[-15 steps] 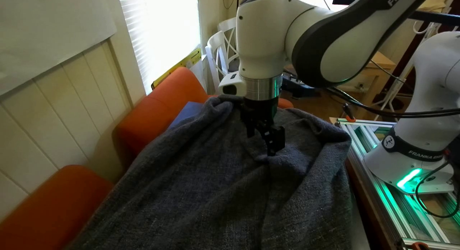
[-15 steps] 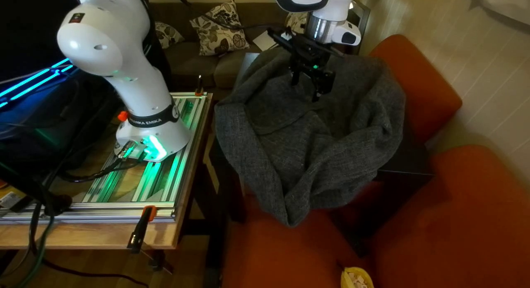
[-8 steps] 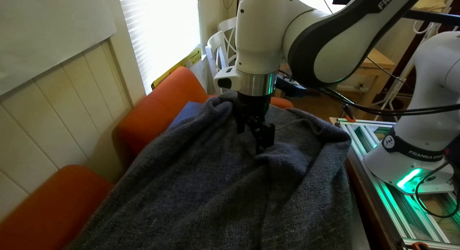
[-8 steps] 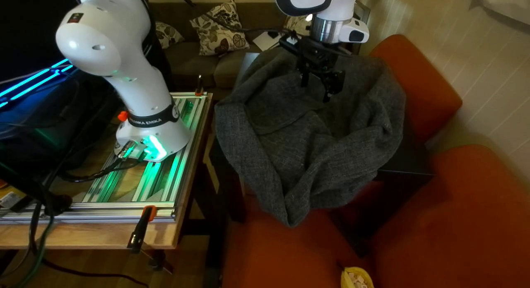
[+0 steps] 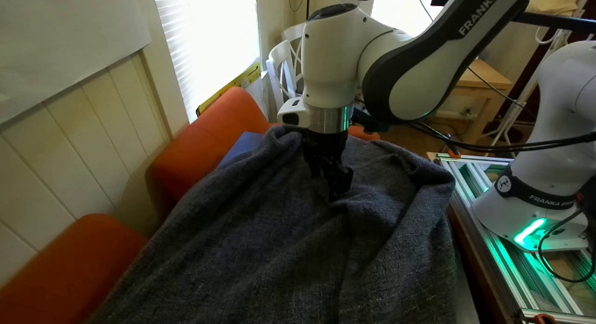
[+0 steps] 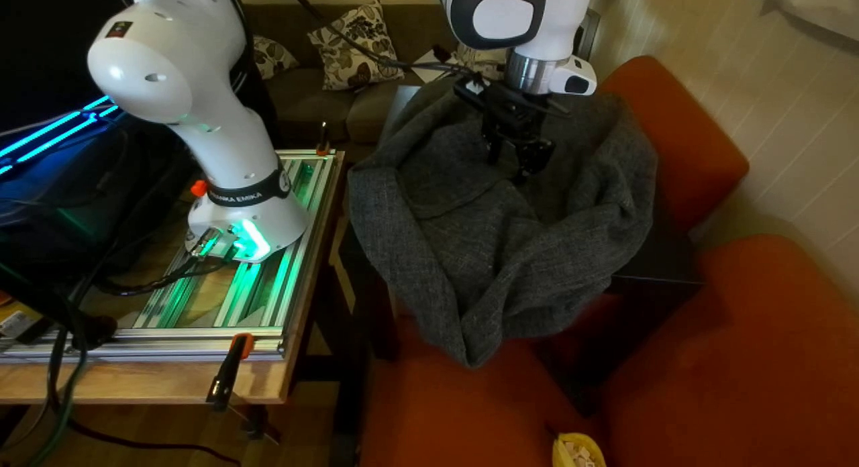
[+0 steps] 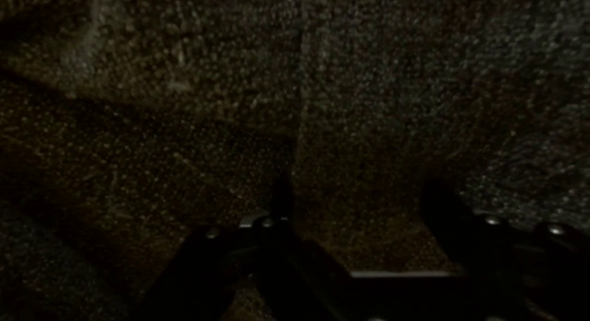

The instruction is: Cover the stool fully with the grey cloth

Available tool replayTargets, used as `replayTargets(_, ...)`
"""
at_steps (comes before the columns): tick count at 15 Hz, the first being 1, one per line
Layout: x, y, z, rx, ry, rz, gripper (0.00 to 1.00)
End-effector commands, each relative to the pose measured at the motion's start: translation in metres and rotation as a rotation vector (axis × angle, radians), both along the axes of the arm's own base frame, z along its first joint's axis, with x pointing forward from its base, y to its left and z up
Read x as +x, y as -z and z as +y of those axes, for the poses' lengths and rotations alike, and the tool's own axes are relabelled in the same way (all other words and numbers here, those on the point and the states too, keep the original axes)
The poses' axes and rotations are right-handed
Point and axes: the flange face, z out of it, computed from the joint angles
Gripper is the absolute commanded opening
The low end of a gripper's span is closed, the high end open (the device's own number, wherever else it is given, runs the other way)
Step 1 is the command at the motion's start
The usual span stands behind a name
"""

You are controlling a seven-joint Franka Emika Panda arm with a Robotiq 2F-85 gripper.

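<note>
The grey cloth (image 5: 260, 249) is a large dark woven blanket, draped in loose folds. In an exterior view the cloth (image 6: 470, 252) sags in the middle, with raised folds around it and one corner hanging down at the front. A black flat edge (image 6: 661, 269), perhaps of the stool, shows from under it; the rest is hidden. My gripper (image 5: 328, 186) points down at the sagging middle, also in an exterior view (image 6: 511, 166). In the dark wrist view its jaws (image 7: 357, 187) stand apart over cloth. I cannot tell whether the fingertips touch it.
Orange seating (image 6: 678, 131) stands beside the cloth along the wall and also below it. A bench with metal rails (image 6: 268, 299) and the arm's base stands on the opposite side. A clamp (image 6: 231, 370) sits on its edge. A yellow bowl (image 6: 578, 450) is at the front.
My gripper has moved sideways over the cloth, away from the arm's base toward the wall, and then lowered a little. The cloth looks the same.
</note>
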Motion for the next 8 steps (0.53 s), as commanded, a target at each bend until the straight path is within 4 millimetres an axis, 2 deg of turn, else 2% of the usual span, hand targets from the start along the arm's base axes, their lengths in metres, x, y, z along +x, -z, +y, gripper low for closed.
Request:
replayTargets(1,0.005,0.000,-0.003,-0.002,-0.017,0.019,0.44)
replayTargets(5,0.004,-0.013,-0.005,0.005,0.006,0.022,0.16)
replayTargets(7,0.002,-0.027,-0.009,0.011,0.020,0.014,0.04)
replayTargets(8,0.000,-0.034,-0.011,0.014,0.025,0.007,0.01)
